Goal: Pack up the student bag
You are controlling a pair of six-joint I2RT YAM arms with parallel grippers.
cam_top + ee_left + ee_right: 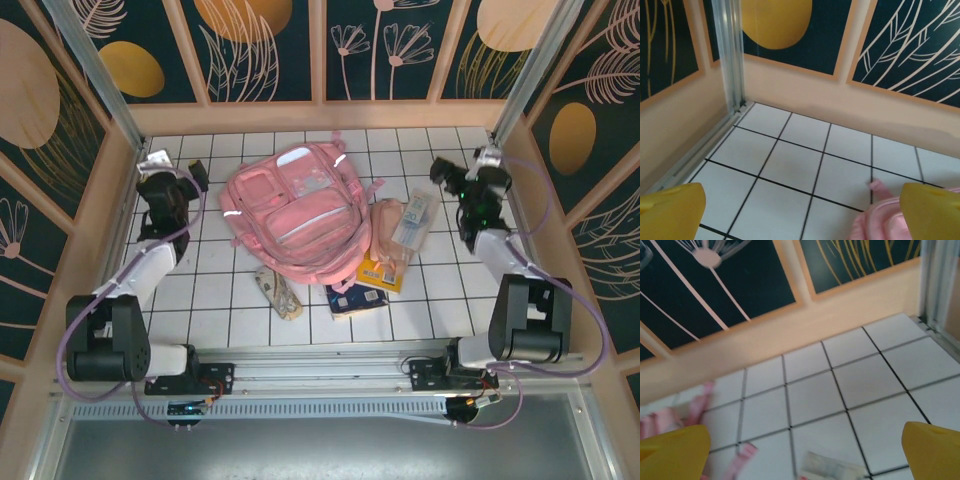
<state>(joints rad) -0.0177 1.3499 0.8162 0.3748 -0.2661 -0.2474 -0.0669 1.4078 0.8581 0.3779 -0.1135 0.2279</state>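
Note:
The student bag, a large pink backpack, lies flat in the middle of the tiled table; its edge shows at the lower right of the left wrist view. My left gripper hovers open just left of the bag, with bare tiles between its yellow fingers. To the right of the bag, my right gripper also hangs open and holds nothing. A pink strap shows below it.
Beside the bag's right edge lie a peach-pink pouch and a white-blue packet. An orange book and a blue book rest in front, and a beige item lies front left. Walls enclose the table.

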